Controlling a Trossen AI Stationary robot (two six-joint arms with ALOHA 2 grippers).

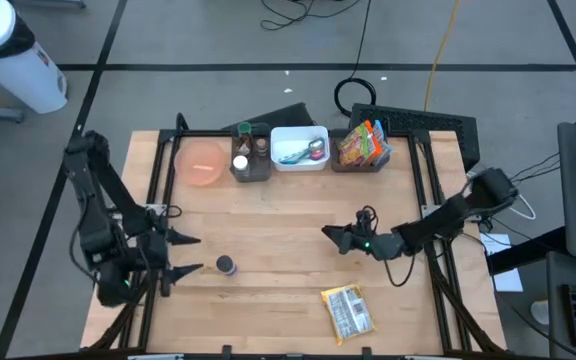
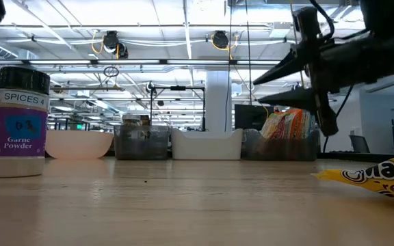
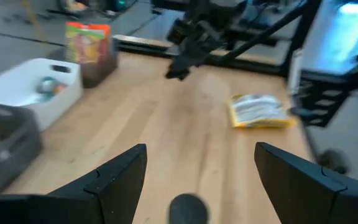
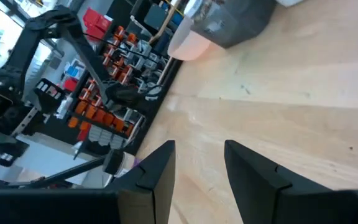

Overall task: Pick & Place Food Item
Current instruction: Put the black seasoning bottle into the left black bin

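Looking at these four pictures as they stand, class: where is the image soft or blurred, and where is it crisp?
Low view: the spice jar reads crisply, and the near yellow snack packet at the edge is crisp too. Left wrist view: blurred throughout, the white bin and packet smeared. Right wrist view: the own fingers sharp, the racks behind hazy. High view: evenly lit and clear across the table.
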